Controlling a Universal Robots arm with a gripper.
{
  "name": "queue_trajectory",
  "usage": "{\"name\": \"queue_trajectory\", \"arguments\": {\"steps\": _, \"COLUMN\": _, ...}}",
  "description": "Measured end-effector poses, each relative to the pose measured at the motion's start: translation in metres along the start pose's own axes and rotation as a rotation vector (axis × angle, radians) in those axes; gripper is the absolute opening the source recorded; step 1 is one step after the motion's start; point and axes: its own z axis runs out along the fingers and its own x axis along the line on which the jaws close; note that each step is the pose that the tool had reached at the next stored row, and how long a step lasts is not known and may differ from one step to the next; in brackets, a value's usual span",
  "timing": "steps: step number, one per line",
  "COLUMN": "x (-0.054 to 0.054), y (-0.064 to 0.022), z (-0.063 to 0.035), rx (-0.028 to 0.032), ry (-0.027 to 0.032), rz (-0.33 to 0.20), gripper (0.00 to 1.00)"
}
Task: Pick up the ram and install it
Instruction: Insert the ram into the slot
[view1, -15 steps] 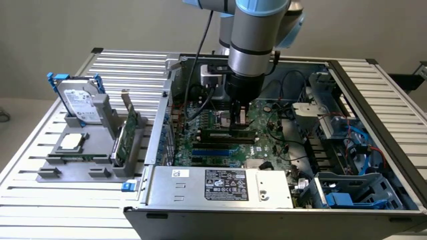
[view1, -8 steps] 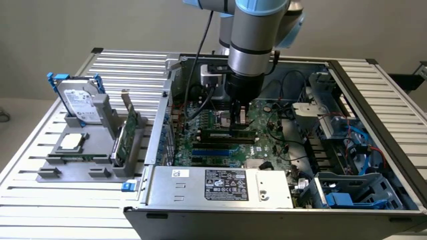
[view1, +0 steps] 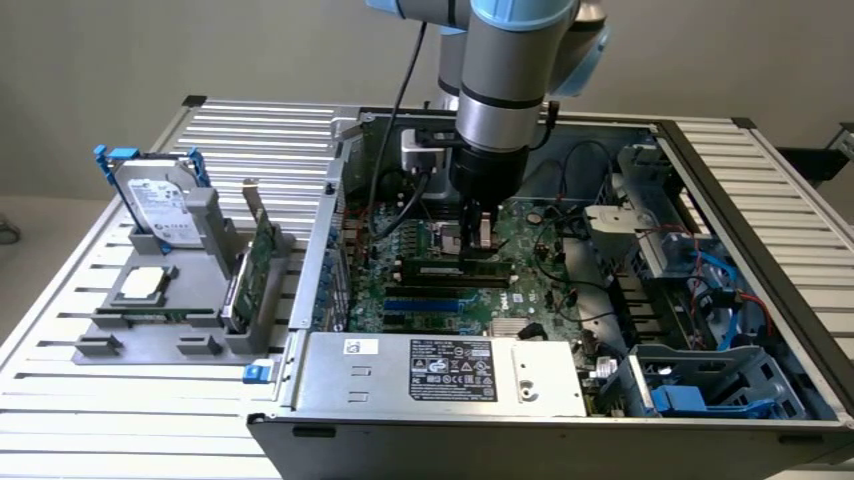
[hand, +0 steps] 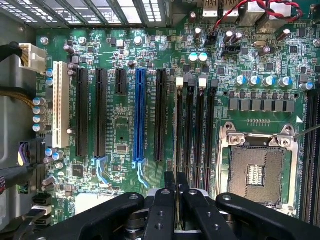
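My gripper (view1: 473, 240) is down inside the open computer case, over the motherboard's memory slots (hand: 195, 125). In the wrist view its two black fingers (hand: 169, 181) stand almost together, with only a thin gap, right over the outermost memory slot (hand: 179, 125). The ram (view1: 457, 267) appears as a long dark-green stick lying along that slot under the fingertips. It is edge-on to the wrist camera and hard to tell from the slot. The gripper looks shut on it.
The empty processor socket (hand: 257, 170) lies beside the memory slots, and the expansion slots (hand: 139, 115) are on their other side. Outside the case, a grey holder (view1: 160, 330) carries a hard drive (view1: 158, 205), a silver processor chip (view1: 144, 285) and a green expansion card (view1: 256, 265). The power supply (view1: 441, 370) and cables (view1: 721, 290) crowd the case.
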Motion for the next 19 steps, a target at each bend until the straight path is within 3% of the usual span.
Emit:
{"name": "queue_trajectory", "arguments": {"steps": 11, "x": -0.0018, "y": 0.0001, "z": 0.0003, "rx": 0.0015, "ry": 0.0025, "rz": 0.010, "gripper": 0.13}}
{"name": "queue_trajectory", "arguments": {"steps": 19, "x": -0.0020, "y": 0.0030, "z": 0.0004, "rx": 0.0096, "ry": 0.0022, "rz": 0.021, "gripper": 0.13}}
